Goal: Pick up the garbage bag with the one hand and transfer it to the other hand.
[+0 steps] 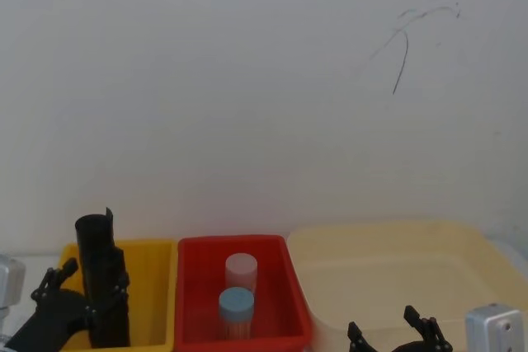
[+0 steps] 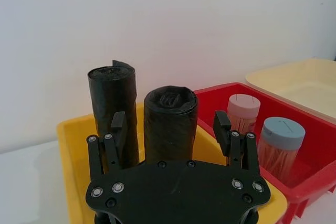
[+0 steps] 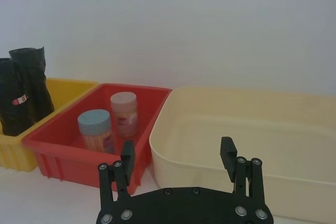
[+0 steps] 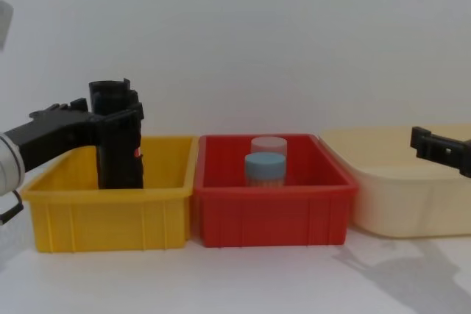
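Left gripper (image 2: 169,119) is spread wide, a finger on each side of the bag (image 2: 170,129), nothing pinched yet. The bag stands upright in the yellow bin (image 2: 71,150), dead at 12 o'clock from the palm, with a taller roll (image 2: 113,103) just behind at 11. Right gripper (image 3: 177,148), also spread, sits well off toward 3 o'clock by the cream tub (image 3: 252,124), so the left arm is nearer. The right wrist view catches the red-and-white label (image 3: 20,99); the left wrist view gives the gap at each finger

My right gripper (image 4: 423,141) is cut off by the right edge of the chest view just past its fingertips, and the head view's bottom edge clips it too. The yellow bin (image 4: 110,207) hides the foot of the garbage bag (image 4: 118,158) behind its wall. At the far left of the right wrist view, the label (image 3: 20,99) is too small to read.
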